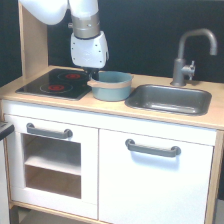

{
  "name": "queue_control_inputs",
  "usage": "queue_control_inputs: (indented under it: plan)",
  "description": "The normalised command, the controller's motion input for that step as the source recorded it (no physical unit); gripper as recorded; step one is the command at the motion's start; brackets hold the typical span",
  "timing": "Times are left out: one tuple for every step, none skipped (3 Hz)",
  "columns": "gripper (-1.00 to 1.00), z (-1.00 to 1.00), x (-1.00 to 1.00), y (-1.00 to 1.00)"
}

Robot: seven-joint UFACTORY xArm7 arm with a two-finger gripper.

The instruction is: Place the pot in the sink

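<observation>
Jaws are hidden behind the pot's rim, so I cannot tell whether my gripper (93, 76) is clamped or apart. It hangs at the pot's nine o'clock edge, touching or just above the rim. I see the teal-blue pot (111, 85), with its tan band, upright on the wooden countertop (100, 106). At its nine o'clock lies the black hob (52, 84) with red rings; at its three o'clock, just beside it, the dark grey sink (170, 99). A grey faucet (191, 52) stands at the sink's twelve o'clock.
</observation>
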Motion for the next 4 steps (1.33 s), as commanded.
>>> queue_control_inputs:
  plan:
    - [-1.0,0.95,0.49,-0.39]
    - [-1.0,0.96,0.81,-0.04]
    - [-1.0,0.86,0.94,0.45]
    - [-0.99,-0.25,0.98,0.63]
